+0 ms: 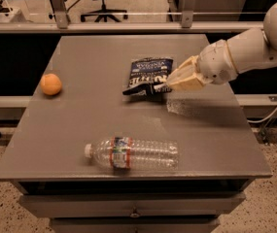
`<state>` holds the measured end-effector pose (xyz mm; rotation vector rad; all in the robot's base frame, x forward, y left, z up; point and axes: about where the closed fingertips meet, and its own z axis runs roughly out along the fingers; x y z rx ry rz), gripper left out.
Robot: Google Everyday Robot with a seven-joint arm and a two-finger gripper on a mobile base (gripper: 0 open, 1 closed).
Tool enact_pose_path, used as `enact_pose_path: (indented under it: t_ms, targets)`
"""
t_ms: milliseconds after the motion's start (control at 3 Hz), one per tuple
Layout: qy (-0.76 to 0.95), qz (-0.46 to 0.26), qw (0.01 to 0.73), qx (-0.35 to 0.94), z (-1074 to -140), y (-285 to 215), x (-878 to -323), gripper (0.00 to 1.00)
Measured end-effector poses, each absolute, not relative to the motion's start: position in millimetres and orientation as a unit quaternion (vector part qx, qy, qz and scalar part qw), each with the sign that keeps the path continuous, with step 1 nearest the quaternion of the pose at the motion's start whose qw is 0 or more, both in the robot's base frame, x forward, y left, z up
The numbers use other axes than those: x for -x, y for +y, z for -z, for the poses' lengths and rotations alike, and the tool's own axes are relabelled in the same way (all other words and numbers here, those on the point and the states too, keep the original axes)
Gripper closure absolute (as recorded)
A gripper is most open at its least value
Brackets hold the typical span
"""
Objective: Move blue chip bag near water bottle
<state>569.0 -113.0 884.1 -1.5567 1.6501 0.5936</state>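
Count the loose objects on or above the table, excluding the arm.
3. An orange at the left edge; the blue chip bag centre-back, with the gripper clamped on its near edge; the water bottle lying on its side near the front. Nothing seems hidden.

The only text that can be partly read is the large white lettering on the blue chip bag, which the gripper holds up off the table; it seems to say "Kettle", and the smaller white lines above it are too small to read. The water bottle carries a label band in red, white and blue, but no word or number on this band can be made out. The gripper is at the near edge of the bag, just below the lettering, and it bears no writing that I can see.
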Motion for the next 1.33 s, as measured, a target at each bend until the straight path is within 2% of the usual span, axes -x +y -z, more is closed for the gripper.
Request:
enact_pose_path:
  t_ms: [1333]
  targets:
    - [0.597,-0.269,0.329,0.680,-869,-124,-480,1.00]
